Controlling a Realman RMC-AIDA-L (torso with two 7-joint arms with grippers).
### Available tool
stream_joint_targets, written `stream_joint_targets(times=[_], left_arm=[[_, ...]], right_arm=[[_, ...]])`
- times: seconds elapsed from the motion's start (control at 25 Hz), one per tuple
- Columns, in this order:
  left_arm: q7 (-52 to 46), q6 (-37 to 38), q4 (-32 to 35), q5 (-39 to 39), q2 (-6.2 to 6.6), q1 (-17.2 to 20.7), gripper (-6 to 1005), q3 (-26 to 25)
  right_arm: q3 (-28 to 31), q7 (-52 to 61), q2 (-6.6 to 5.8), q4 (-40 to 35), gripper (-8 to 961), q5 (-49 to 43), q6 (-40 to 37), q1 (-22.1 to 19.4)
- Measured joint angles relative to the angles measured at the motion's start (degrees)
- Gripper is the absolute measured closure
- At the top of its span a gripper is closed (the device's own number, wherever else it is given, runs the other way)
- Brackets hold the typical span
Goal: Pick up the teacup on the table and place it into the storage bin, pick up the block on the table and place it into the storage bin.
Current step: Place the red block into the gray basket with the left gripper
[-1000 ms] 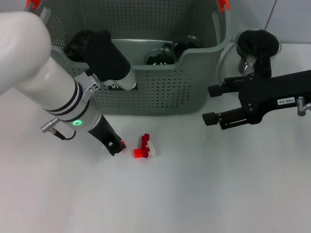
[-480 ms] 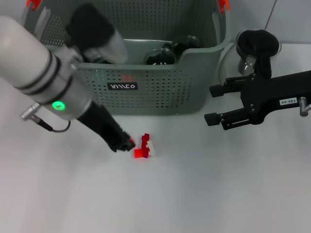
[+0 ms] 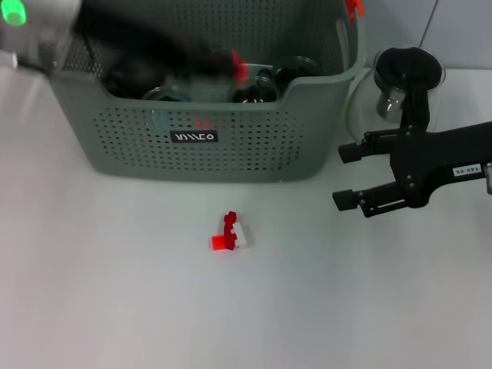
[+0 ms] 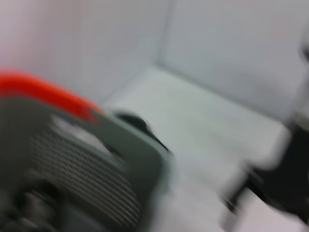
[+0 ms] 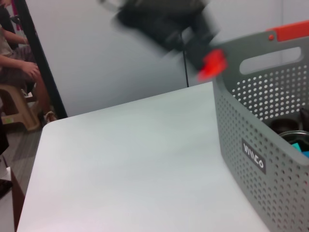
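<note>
Left pincer [image 3: 231,63], holding red piece, over storage bin [image 3: 231,146]; red block [image 3: 229,235] on desk [image 3: 115,292] centre-frame; release held piece into bin; right pincer [image 3: 350,175] apart.

white lettering on storage bin [image 3: 231,146] label [image 3: 194,136], unreadable.

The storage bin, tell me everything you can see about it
The storage bin is a large grey-green plastic basket with perforated walls, a cut-out handle slot, orange-red clips at the rim and a small black label with white lettering on its front. It stands upright on the white table, holding dark round items. The left gripper hangs over its opening.
</note>
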Motion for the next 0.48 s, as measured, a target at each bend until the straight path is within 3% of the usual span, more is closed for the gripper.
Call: stream_joint_targets(times=[0.28, 0.32, 0.36, 0.48], left_arm=[[-1.59, -18.76, -18.54, 1.13, 6.80, -6.41, 835, -1.52], [-1.59, -18.76, -18.54, 1.13, 6.80, -6.41, 835, -1.52], [-1.52, -23.27, -24.05, 2.81, 7.88, -8.37, 835, -1.54], [-1.19, -26.79, -27.45, 5.64, 7.90, -9.69, 835, -1.26]], right_arm=[[-0.45, -0.01, -0.12, 0.00, 76, -0.28, -0.73, -0.03], [-0.49, -0.01, -0.13, 0.02, 76, -0.32, -0.87, -0.03], [-0.52, -0.01, -0.15, 0.03, 76, -0.34, -1.03, -0.03], [-0.58, 0.03, -0.21, 0.03, 76, -0.44, -1.21, -0.03]])
